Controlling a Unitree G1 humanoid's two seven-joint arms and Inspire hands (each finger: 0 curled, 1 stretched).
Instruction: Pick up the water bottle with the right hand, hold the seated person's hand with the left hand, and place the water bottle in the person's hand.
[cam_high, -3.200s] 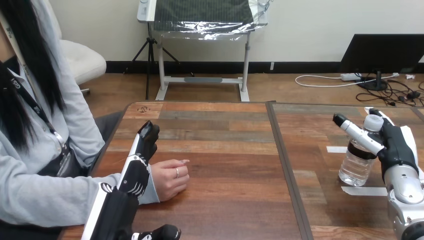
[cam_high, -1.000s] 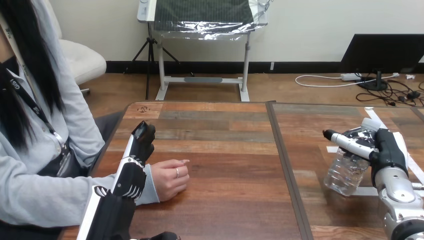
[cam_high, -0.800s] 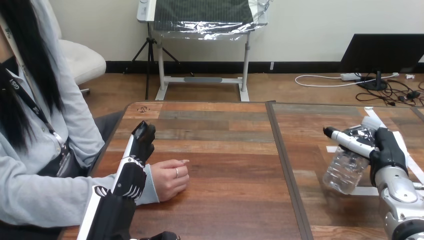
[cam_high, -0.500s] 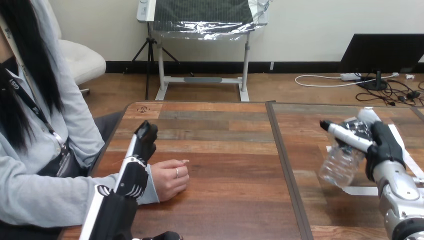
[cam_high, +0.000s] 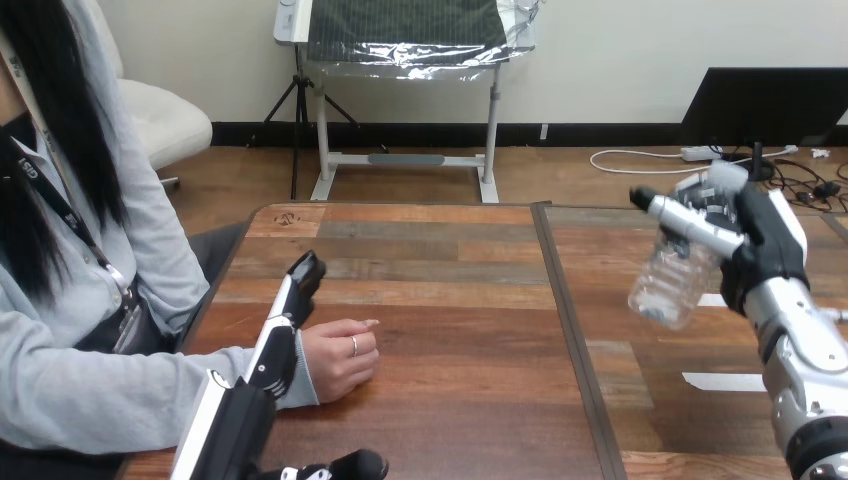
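The clear plastic water bottle with the white cap (cam_high: 672, 282) is now up in the air. A moment ago it stood on the brown wooden table (cam_high: 450, 300), near the white strip of tape (cam_high: 728, 381). The robot's right hand (cam_high: 765, 240) has lifted it. That hand's fingers and thumb are wrapped tight round the bottle's top half. The bottle is tipped, with its cap up by the hand and its bottom pointing down and to the left. It hangs over the right part of the table, far from the person.

So the pick-up looks done. The bottle now has to travel across the table to the left.

The left hand (cam_high: 275, 350) has hardly moved. Its fingers are straight and it grips nothing. It lies along the person's wrist, just beside the person's hand (cam_high: 340, 358). I cannot tell if the two touch. It does not hold that hand yet.

The person's hand rests on the table as before, loosely curled with the palm facing down. I think it must turn over and open before the bottle can go into it.
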